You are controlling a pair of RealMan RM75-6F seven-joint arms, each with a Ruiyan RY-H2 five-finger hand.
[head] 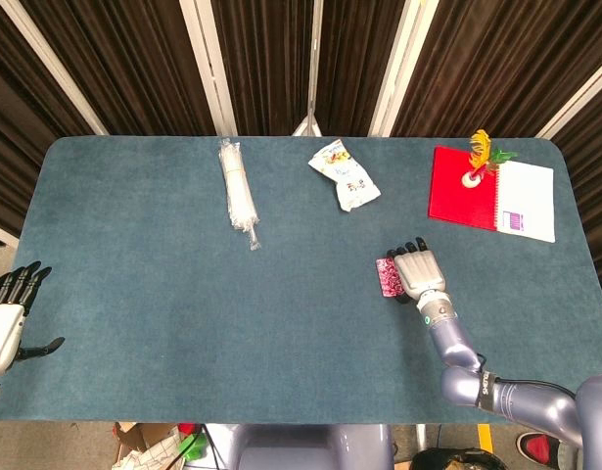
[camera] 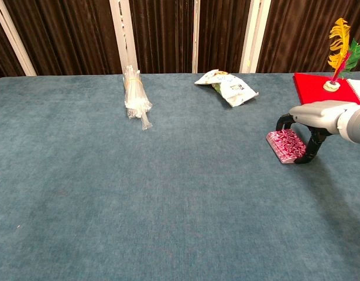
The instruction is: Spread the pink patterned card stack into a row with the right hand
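Dark curtains with pale uprights hang behind a desk (head: 163,323) covered in blue-green felt.

The right hand (head: 419,272) is only partly legible: from the head view its back covers whatever its fingers do underneath, and in the chest view the wrist and arm run off the right edge. There the dark fingers (camera: 311,149) curl down to the felt around the right side of the card stack (camera: 287,145), with one more fingertip coming down behind the stack's far edge, so the hand grips the stack from the side. The stack lies just left of the hand, right of the desk's middle, and seems tipped up a little on its right side; I cannot tell whether any cards have slid apart.

The left hand (head: 7,318) is cut off at the lower left corner of the head view, fingers spread, holding nothing.

A clear bag of straws (head: 238,191) lies at the far left-centre, contents blurred. A crumpled snack packet (head: 346,174) lies beside it to the right. A red notebook (head: 461,188) at the far right carries a small stand with coloured feathers (head: 482,152).
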